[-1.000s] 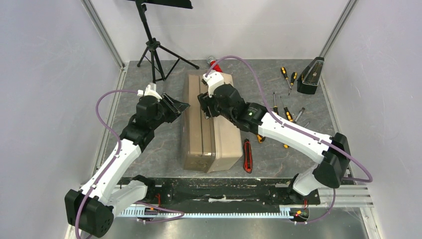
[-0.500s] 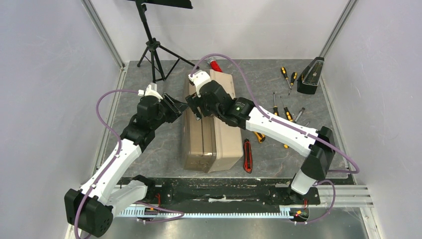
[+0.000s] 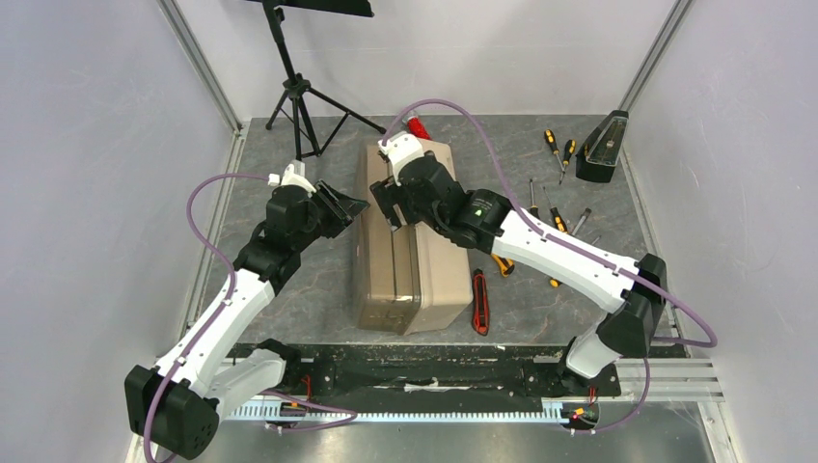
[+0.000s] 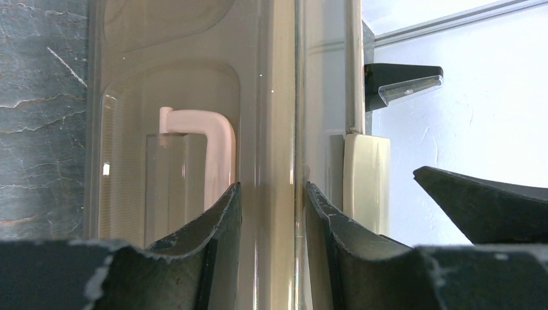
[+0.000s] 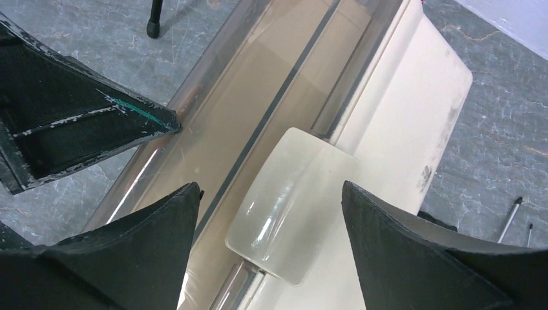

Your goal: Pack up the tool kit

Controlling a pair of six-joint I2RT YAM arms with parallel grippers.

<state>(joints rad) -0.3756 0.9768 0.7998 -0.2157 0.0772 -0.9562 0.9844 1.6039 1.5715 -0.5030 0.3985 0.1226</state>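
Tool kit (image 3: 415, 260) lies closed in the middle of the surface (image 3: 289, 289), screwdrivers (image 3: 552, 143) loose to its right. Left gripper (image 4: 271, 188) pinches its rim (image 4: 278, 129); right gripper (image 5: 270, 190) hangs spread wide over the cream latch (image 5: 291, 200). Step in hand looks like opening it: next, the latch needs flipping up

The toolbox (image 3: 434, 285) lies lengthwise at the counter's (image 3: 318, 280) middle. A knife (image 3: 479, 301) lies just beside its right side (towards the front edge). Screwdrivers (image 3: 552, 143) are scattered further right, with a metronome (image 3: 600, 149) in the back right corner and a tripod (image 3: 299, 106) at the back left.
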